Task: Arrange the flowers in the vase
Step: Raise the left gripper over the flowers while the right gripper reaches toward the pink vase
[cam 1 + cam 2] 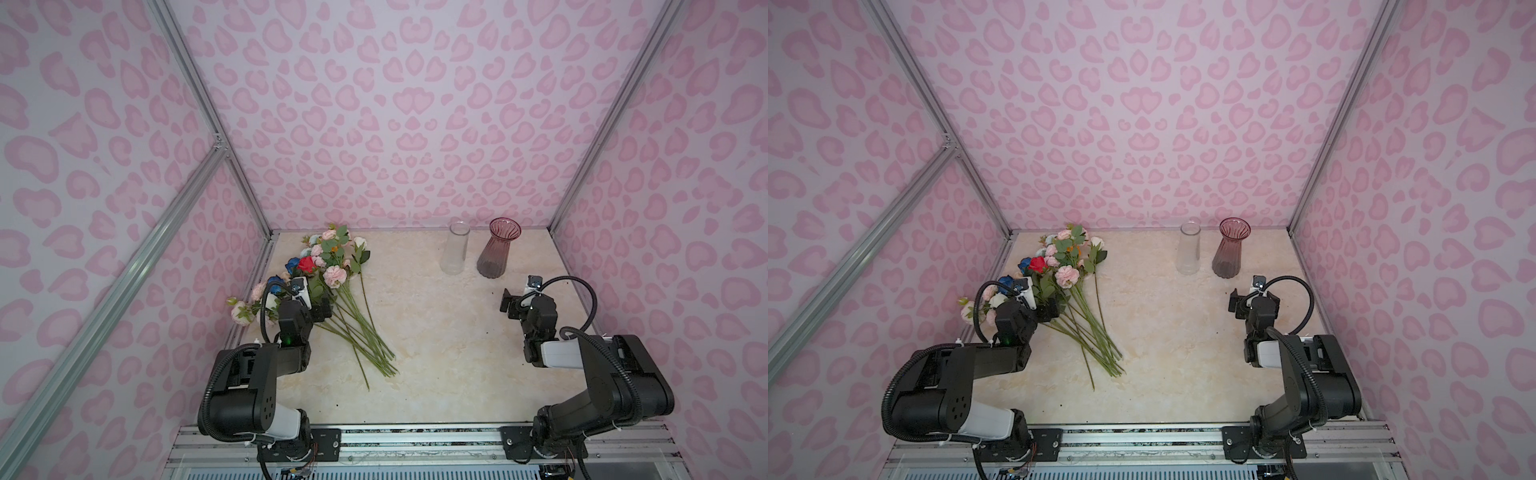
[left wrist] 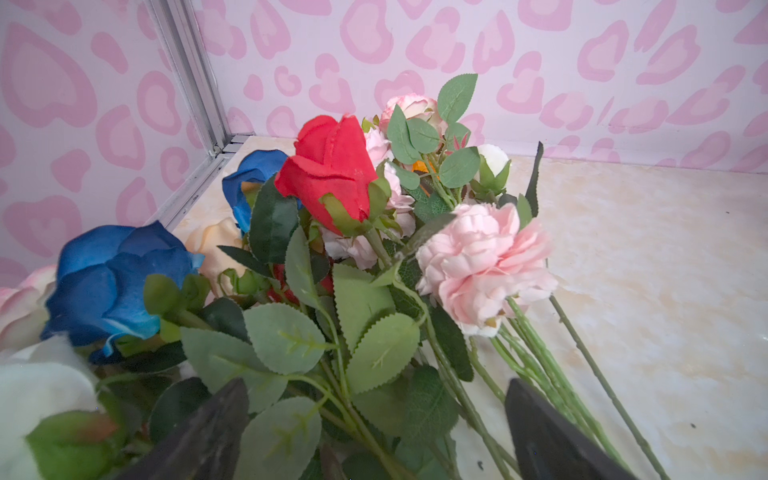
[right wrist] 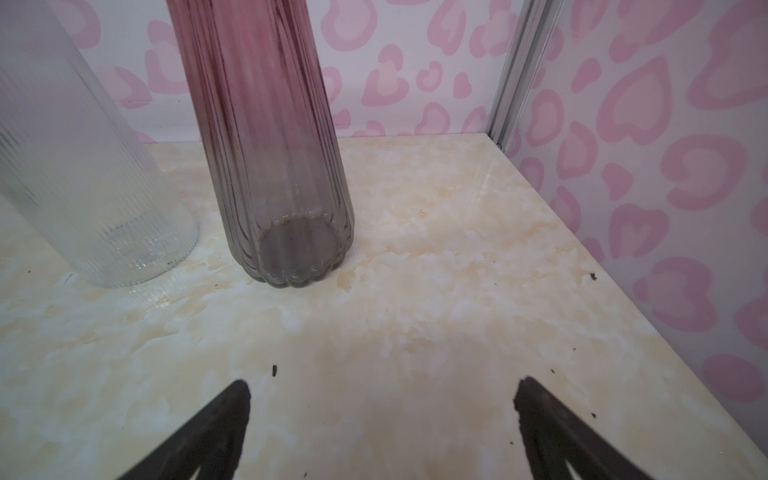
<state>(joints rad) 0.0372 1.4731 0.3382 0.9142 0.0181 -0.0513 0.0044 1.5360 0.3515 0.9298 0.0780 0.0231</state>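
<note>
Left gripper (image 2: 376, 388) is hovering, jaws wide, over the flowers (image 2: 328, 174): likely light and floppy; take the bare stems. Right gripper (image 3: 384, 382) is hanging equally wide, empty.

We see a cream marbled desk (image 1: 436, 340). A bunch of flowers (image 1: 334, 276) lies on its left side, stems fanned toward the middle. At the back right, a clear vase (image 1: 455, 253) and a pink vase (image 1: 496, 253) stand upright, close together but not touching.

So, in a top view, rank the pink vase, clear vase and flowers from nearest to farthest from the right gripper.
1. Pink vase, just beyond the right gripper.
2. Clear vase, left of the pink one.
3. Flowers, far over on the left.
</note>
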